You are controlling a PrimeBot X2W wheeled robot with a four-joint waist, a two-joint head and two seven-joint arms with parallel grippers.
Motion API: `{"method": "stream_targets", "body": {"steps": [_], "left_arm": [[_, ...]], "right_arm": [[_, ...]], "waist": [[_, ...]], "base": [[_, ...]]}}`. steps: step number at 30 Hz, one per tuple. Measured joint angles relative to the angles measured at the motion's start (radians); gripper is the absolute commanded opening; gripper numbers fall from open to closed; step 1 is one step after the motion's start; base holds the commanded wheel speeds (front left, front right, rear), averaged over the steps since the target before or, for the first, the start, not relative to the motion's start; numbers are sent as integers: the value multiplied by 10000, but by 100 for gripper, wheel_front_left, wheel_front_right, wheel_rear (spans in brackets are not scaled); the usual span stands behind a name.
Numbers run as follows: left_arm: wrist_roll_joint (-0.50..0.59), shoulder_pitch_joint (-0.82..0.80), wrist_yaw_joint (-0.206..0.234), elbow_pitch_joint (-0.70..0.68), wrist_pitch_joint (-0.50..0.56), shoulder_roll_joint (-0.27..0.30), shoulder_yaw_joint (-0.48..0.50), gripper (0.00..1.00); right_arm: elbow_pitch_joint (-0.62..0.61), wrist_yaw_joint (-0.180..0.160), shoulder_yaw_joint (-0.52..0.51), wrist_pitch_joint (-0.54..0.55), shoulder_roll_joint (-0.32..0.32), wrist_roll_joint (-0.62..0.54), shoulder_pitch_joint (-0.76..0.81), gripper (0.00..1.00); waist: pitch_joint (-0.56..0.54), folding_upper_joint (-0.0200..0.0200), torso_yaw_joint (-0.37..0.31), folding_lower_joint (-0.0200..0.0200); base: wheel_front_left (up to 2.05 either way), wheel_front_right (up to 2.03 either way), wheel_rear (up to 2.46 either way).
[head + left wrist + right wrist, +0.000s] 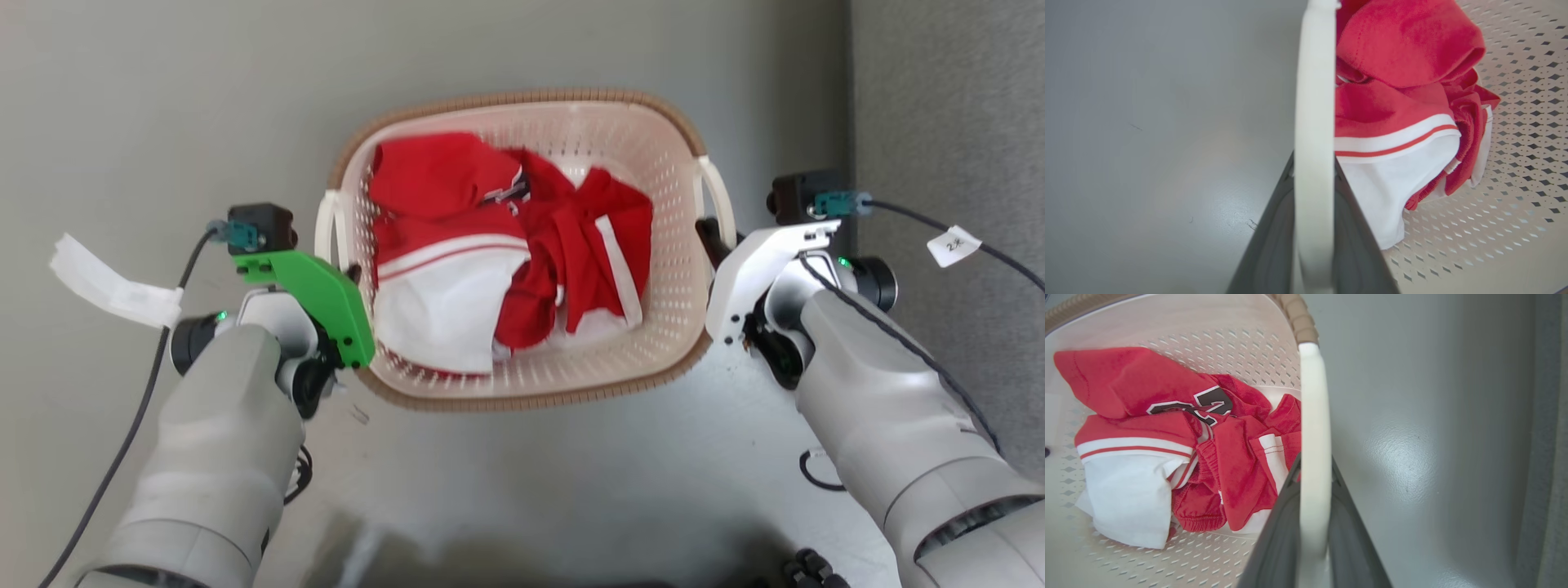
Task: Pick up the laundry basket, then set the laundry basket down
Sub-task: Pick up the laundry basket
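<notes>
The laundry basket (604,135) lies straight ahead of you over the grey floor (163,98), with the red-and-white clothes (457,245) heaped inside. You cannot tell from these views whether its base rests on the floor or hangs just clear. Your left gripper (1314,163) is at the left handle (1312,102), and the dark fingers (1274,237) are clenched on either side of the white band. Your right gripper (1314,461) grasps the right handle (1312,416) in the same way, its fingers (1347,539) pressed against the strap.

You appear to be in the pick-up step, with both grasps made. The next move calls for raising both arms evenly, so the basket stays level and neither handle slides along the fingers.
</notes>
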Motion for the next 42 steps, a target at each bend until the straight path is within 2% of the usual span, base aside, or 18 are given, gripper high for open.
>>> {"method": "stream_targets", "body": {"steps": [18,42], "left_arm": [[-886,768,0,268,1547,-40,-249,0],[-1369,1537,0,341,2199,6,-393,0]], "right_arm": [[297,0,464,1081,67,972,913,0],[71,-2,1099,1607,54,1816,1737,0]], "waist": [[-1957,0,3,0],[-4135,0,16,0]], "base": [[0,0,0],[0,0,0]]}}
